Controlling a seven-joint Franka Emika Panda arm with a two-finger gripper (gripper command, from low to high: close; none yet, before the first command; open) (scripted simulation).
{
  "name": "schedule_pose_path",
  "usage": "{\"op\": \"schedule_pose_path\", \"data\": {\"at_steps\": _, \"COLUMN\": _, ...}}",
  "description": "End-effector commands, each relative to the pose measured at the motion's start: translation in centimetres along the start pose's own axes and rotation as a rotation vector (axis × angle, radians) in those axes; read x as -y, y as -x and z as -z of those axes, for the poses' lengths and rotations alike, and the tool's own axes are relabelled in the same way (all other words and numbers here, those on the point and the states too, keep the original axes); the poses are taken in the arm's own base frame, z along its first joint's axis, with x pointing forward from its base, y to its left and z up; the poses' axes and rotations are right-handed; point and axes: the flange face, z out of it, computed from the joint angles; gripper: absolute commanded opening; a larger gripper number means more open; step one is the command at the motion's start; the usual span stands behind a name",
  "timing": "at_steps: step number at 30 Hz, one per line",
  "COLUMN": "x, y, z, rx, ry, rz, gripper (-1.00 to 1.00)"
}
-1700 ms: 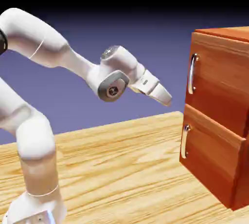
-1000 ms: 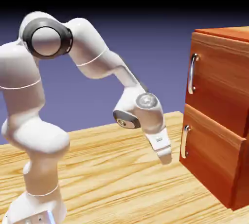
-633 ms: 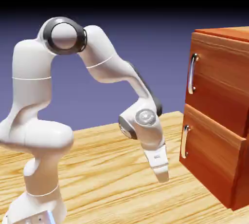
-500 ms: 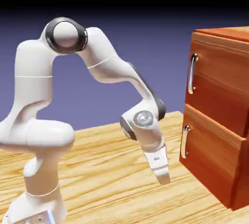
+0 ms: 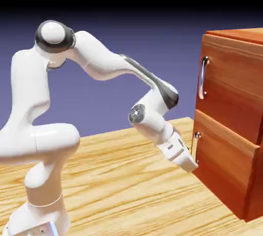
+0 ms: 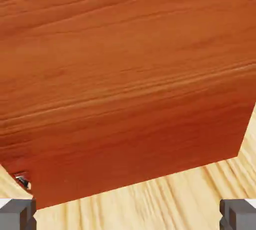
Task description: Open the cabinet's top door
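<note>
- The reddish-brown wood-grain box cabinet point(image 5: 231, 122) is standing at the right edge of the light wooden table point(image 5: 128, 189).
- Its upper wood front panel, the top door point(image 5: 233, 83), is sitting closed; it is probably stiff and hinged.
- The white two-finger gripper point(image 5: 191, 167) is hanging open and empty near the lower panel's handle point(image 5: 194, 149).
- The curved silver bar handle point(image 5: 203, 77) is looking slippery; I would grasp its middle.

A rendered simulation scene: a wood-grain bench point(image 5: 118, 178) under a plain blue-violet backdrop point(image 5: 128, 40) filling the upper frame.
</note>
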Motion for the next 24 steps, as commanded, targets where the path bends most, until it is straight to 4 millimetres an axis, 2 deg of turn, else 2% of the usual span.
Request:
{"op": "schedule_pose_path", "data": {"at_steps": 1, "x": 1.1, "y": -0.2, "z": 0.5, "rx": -0.031, "ry": -0.035, "rz": 0.012, "gripper": 1.0}}
{"op": "schedule_pose_path", "data": {"at_steps": 7, "x": 8.3, "y": -1.1, "z": 4.4, "rx": -0.216, "ry": -0.279, "rz": 0.081, "gripper": 1.0}}
{"op": "schedule_pose_path", "data": {"at_steps": 12, "x": 15.1, "y": -0.9, "z": 9.5, "rx": -0.37, "ry": -0.518, "rz": 0.121, "gripper": 1.0}}
{"op": "schedule_pose_path", "data": {"at_steps": 14, "x": 15.3, "y": -0.9, "z": 9.6, "rx": -0.374, "ry": -0.524, "rz": 0.121, "gripper": 1.0}}
{"op": "schedule_pose_path", "data": {"at_steps": 19, "x": 17.8, "y": -2.5, "z": 5.6, "rx": -0.374, "ry": -0.524, "rz": 0.121, "gripper": 1.0}}
{"op": "schedule_pose_path", "data": {"at_steps": 20, "x": 17.8, "y": -2.5, "z": 5.6, "rx": -0.374, "ry": -0.524, "rz": 0.121, "gripper": 1.0}}
{"op": "schedule_pose_path", "data": {"at_steps": 21, "x": 17.8, "y": -2.5, "z": 5.6, "rx": -0.374, "ry": -0.524, "rz": 0.121, "gripper": -1.0}}
{"op": "schedule_pose_path", "data": {"at_steps": 22, "x": 17.8, "y": -2.5, "z": 5.6, "rx": -0.374, "ry": -0.524, "rz": 0.121, "gripper": -1.0}}
{"op": "schedule_pose_path", "data": {"at_steps": 24, "x": 16.6, "y": -2.7, "z": 6.7, "rx": -0.333, "ry": -0.561, "rz": 0.139, "gripper": -1.0}}
